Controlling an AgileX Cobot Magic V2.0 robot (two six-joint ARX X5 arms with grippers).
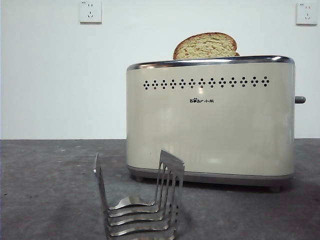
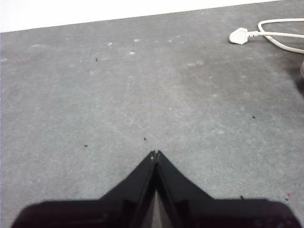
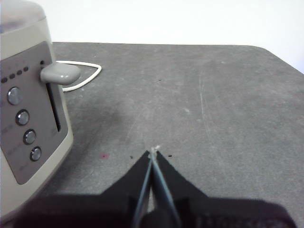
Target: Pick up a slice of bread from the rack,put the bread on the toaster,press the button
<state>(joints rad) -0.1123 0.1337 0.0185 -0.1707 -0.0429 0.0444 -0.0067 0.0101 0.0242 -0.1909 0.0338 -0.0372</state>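
Note:
The slice of bread (image 1: 206,46) stands in the top slot of the cream toaster (image 1: 210,120), its dome showing above the chrome rim. The steel rack (image 1: 142,205) stands empty in front of the toaster. The grey lever button (image 1: 300,99) sticks out of the toaster's right side; it also shows in the right wrist view (image 3: 61,73), high in its slot on the toaster's (image 3: 28,114) control panel. My right gripper (image 3: 153,153) is shut and empty above the table, beside that panel. My left gripper (image 2: 155,154) is shut and empty over bare table.
A white plug and cord (image 2: 266,35) lie on the grey table far from the left gripper. A white cord loop (image 3: 85,76) lies behind the toaster. Round buttons (image 3: 23,117) sit on the panel. Two wall sockets (image 1: 90,11) are on the back wall.

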